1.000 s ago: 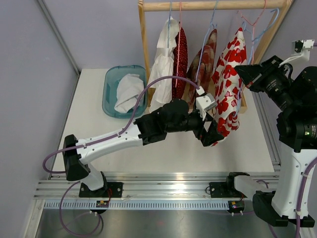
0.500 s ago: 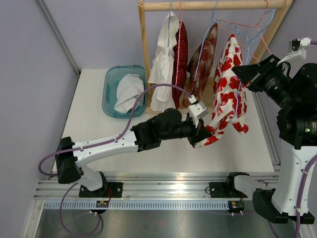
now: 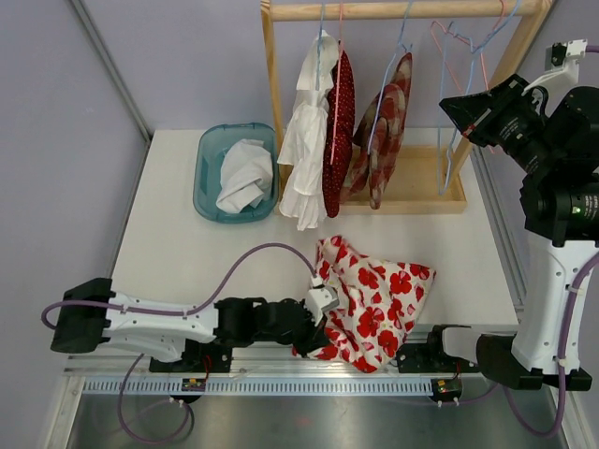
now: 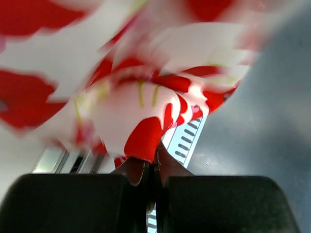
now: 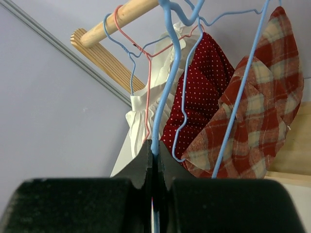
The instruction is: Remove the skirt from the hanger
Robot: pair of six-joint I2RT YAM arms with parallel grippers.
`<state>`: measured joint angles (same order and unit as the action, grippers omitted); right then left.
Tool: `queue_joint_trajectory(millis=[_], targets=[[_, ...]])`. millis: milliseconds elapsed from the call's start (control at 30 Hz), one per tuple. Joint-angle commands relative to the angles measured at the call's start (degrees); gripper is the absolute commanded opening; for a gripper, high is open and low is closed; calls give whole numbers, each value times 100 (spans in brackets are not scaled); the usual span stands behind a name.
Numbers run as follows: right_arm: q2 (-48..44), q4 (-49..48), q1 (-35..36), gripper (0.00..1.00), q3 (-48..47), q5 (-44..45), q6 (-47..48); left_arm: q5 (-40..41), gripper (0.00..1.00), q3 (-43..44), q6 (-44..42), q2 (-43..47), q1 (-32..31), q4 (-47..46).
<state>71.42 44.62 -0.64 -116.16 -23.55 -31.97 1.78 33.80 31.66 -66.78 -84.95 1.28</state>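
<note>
Left claw (image 4: pixel 154 156) clamped on floral skirt (image 3: pixel 374 297), skirt heaped at near tabletop (image 3: pixel 178 257) edge, right claw (image 5: pixel 154 145) gripping blue hanger (image 5: pixel 167 73), far right by rack (image 3: pixel 272 94)

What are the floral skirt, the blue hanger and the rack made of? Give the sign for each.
The floral skirt looks like thin matte fabric, perhaps cotton: it lies crumpled in soft folds. The blue hanger looks like thin wire, probably coated metal with a smooth finish: it keeps tight bends. The rack looks like pale, unpainted wood: tan colour, round dowel rail.
</note>
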Motion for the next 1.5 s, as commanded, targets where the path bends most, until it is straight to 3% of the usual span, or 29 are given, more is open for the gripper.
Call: queue_joint_trajectory(millis=[0, 167, 333, 433, 633, 800, 933, 1067, 1233, 1400, 1433, 1467], targets=[[29, -419, 12, 0, 233, -26, 59, 1015, 0, 423, 140, 736, -4, 72], [425, -261, 12, 0, 252, -115, 76, 2238, 0, 1750, -660, 826, 249, 2023], [794, -243, 12, 0, 269, -132, 94, 2081, 0, 3051, -1670, 728, 1513, 3008], [1075, -401, 12, 0, 130, -132, 147, 1958, 0, 3570, -2242, 711, 2434, 3298], [1761, -515, 12, 0, -776, -308, -20, 1299, 0, 5749, -3122, 81, 4036, 3598], [2069, -656, 12, 0, -1154, -422, -178, 1289, 0, 7654, -3719, -677, 4460, 3669], [2201, -683, 12, 0, -1207, -466, -205, 1150, 0, 8596, -3887, -1248, 5099, 3362], [2262, -718, 12, 0, -1137, -475, -144, 790, 0, 8881, -3580, -1881, 6075, 3011], [2394, -709, 3, 0, -1084, -405, 6, -290, 0, 8591, -2508, -2856, 7358, 2326], [2675, -604, -50, 0, -1215, -352, 155, -196, 0, 8381, -2200, -3639, 7580, 2508], [2728, -578, -85, 0, -1260, -335, 190, -204, 11, 8266, -2086, -3683, 7633, 2596], [2772, -543, -94, 0, -1312, -334, 208, -300, 60, 8091, -1920, -3649, 7651, 2614]])
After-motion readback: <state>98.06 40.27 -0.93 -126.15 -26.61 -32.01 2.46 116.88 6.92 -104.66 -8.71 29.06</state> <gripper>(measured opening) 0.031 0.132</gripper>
